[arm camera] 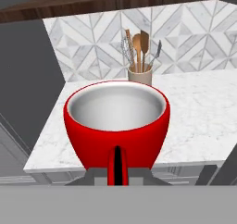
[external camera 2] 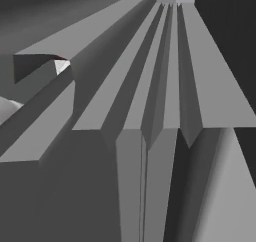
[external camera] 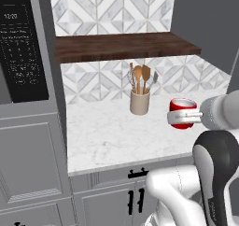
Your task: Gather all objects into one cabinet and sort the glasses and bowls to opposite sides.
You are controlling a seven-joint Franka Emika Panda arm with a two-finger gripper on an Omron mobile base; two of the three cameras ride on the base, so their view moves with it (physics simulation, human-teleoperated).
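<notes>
The only legible writing is a small pale readout that seems to read "12/20" at the top of the black microwave control panel [external camera: 21, 47]; the rows of tiny key labels beneath it are too blurred to read

there is one red cup [external camera: 182, 109], and it has one handle. there is one beige pot [external camera: 139, 102] with cooking tools in it. the pot holds about five tools [external camera: 140, 77]: two wooden spoons, one whisk and two more that are hard to tell apart. there is one dark wooden shelf [external camera: 121, 45] on the wall. there is one white stone counter [external camera: 107, 136]. there is one black oven screen [external camera: 21, 52].
</notes>
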